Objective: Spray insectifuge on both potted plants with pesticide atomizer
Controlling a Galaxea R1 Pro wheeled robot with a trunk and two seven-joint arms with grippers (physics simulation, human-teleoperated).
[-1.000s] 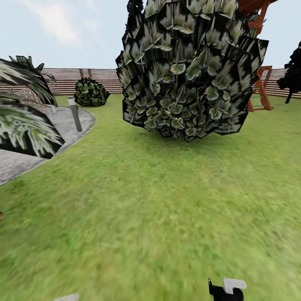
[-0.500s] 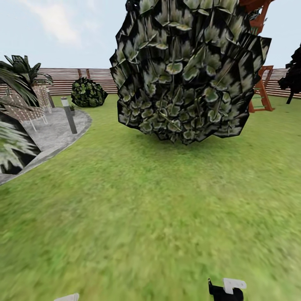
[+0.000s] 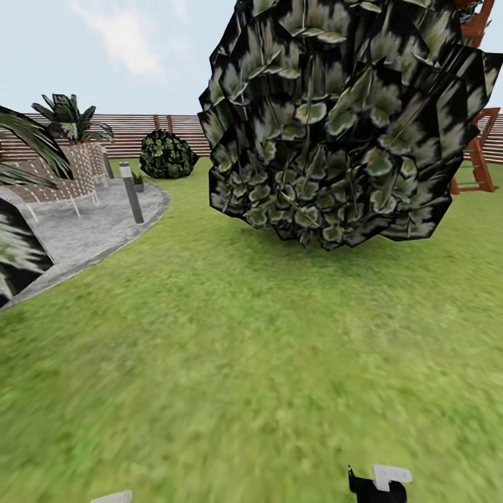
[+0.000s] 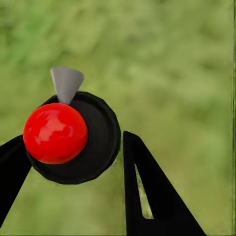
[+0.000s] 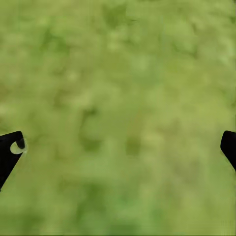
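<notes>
facing bush (image 3: 342, 126), open lawn (image 3: 230, 363) between

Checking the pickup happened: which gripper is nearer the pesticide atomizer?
Left. The left gripper has the pesticide atomizer between its fingers; the right gripper is open over grass.

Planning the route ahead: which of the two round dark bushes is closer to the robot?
The big bush rising straight ahead on the grass is closer. The other, the small bush, sits far back by the fence, beyond the paved patch.
</notes>
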